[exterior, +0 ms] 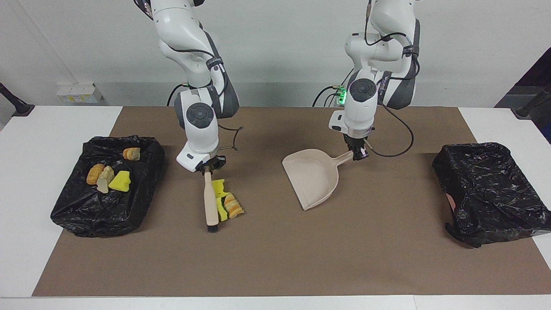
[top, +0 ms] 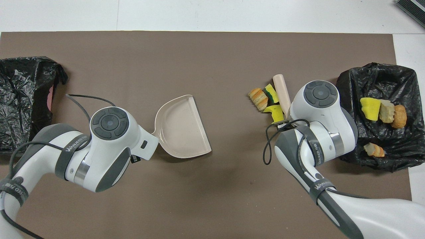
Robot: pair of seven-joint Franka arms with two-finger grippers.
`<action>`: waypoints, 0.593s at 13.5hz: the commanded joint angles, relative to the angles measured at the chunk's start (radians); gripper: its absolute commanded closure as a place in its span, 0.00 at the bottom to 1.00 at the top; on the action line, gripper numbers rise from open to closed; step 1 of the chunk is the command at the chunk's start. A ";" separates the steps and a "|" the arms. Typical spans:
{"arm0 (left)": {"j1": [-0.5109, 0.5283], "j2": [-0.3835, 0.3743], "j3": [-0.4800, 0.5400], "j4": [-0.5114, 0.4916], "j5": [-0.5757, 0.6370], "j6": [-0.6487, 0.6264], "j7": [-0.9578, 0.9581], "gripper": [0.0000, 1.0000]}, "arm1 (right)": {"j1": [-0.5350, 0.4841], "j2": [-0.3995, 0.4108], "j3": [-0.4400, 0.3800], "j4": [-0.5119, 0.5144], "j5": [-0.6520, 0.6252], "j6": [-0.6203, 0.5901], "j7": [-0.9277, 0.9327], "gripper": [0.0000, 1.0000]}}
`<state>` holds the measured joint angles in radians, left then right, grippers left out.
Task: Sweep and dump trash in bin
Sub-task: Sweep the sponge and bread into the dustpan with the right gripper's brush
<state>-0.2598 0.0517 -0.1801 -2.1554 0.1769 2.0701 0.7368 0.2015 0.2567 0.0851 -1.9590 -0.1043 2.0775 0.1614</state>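
Left gripper (exterior: 358, 156) hidden overhead by its arm.

Brush (exterior: 211, 202): pale beige handle, black bristles, directly below the right gripper (exterior: 207, 164), itself black under a white and grey wrist. Trash against the brush: plain yellow sponge piece (exterior: 219, 187); yellow sponge piece with green backing (exterior: 222, 213); orange-brown lump striped cream (exterior: 233, 206). Dustpan (exterior: 312, 178): uniform beige, extending from the black left gripper (exterior: 358, 153). Bin liners (exterior: 107, 189), one at each end of the table: glossy crinkled black. Mat (exterior: 275, 258): flat brown. Table (exterior: 38, 172): white.
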 commanded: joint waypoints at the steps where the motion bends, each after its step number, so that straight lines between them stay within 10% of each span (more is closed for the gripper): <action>1: -0.024 -0.026 0.010 -0.023 0.004 -0.008 -0.036 1.00 | 0.036 0.026 0.002 0.042 0.095 -0.017 -0.016 1.00; 8: -0.019 -0.026 0.011 -0.024 0.003 -0.007 -0.036 1.00 | 0.180 0.039 0.002 0.061 0.279 -0.013 -0.011 1.00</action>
<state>-0.2621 0.0510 -0.1800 -2.1554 0.1764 2.0664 0.7259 0.3542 0.2802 0.0864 -1.9245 0.1202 2.0774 0.1615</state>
